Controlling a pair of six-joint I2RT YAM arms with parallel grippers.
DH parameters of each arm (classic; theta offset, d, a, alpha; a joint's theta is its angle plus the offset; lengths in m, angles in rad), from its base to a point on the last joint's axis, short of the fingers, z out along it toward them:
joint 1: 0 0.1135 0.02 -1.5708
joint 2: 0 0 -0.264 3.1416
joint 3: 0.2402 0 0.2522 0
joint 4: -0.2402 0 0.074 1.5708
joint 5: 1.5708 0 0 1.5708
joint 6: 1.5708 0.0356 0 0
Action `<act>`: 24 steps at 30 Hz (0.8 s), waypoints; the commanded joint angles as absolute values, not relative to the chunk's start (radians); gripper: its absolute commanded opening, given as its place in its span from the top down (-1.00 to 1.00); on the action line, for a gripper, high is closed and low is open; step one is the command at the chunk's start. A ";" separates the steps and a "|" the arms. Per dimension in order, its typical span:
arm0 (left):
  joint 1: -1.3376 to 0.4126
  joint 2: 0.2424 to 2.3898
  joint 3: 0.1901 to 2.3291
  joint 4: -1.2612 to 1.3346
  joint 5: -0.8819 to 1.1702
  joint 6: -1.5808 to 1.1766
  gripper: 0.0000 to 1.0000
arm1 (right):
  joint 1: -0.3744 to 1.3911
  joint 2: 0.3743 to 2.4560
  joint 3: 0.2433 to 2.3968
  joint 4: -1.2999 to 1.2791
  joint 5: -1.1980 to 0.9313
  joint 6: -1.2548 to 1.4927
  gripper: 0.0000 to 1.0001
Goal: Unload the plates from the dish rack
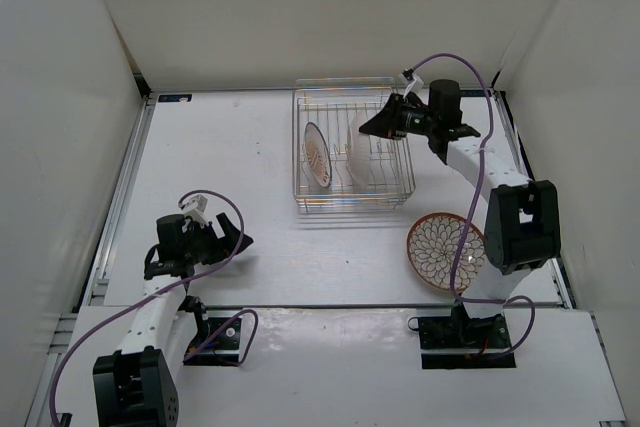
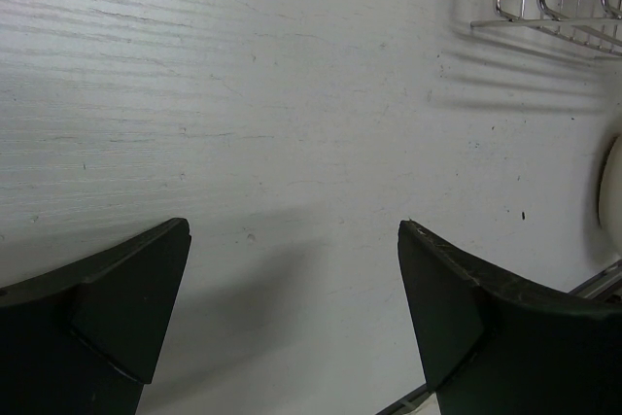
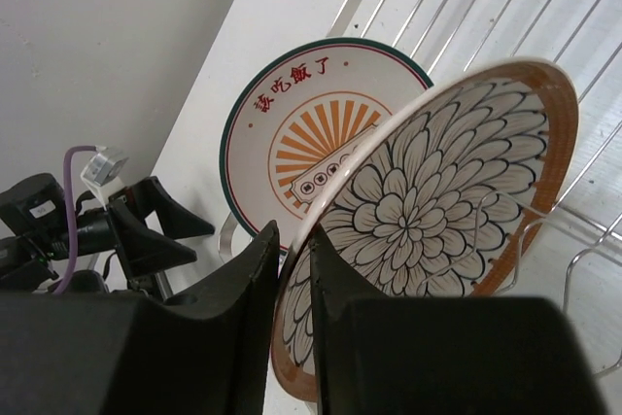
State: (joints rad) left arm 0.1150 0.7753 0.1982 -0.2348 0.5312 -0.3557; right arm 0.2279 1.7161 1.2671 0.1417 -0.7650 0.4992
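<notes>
Your right gripper pinches the rim of the brown petal-patterned round plate, arm stretched out over the silver wire dish rack where it stands. Your left gripper gapes wide, arm crouched low over the white table.

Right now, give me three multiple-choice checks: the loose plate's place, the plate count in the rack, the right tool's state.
1. Loose plate: A) flat on the table; B) leaning on a wall; C) held aloft.
2. Plates in the dish rack: A) one; B) two; C) three.
3. Right tool: A) open; B) shut on the petal plate's rim; C) out of view.
1A, it lies face up on the table; 2B, the petal plate and the pale plate stand there; 3B, fingers pinch the rim.
</notes>
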 commanded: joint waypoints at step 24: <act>0.112 0.799 0.175 -0.359 0.474 -0.336 -1.00 | 0.241 1.678 1.488 0.186 -0.759 0.630 1.00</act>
State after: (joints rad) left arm 0.1146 0.7799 0.2008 -0.2356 0.5312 -0.3553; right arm 0.2329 1.7653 1.3876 0.0353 -0.7258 0.5964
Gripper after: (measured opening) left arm 0.997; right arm 0.087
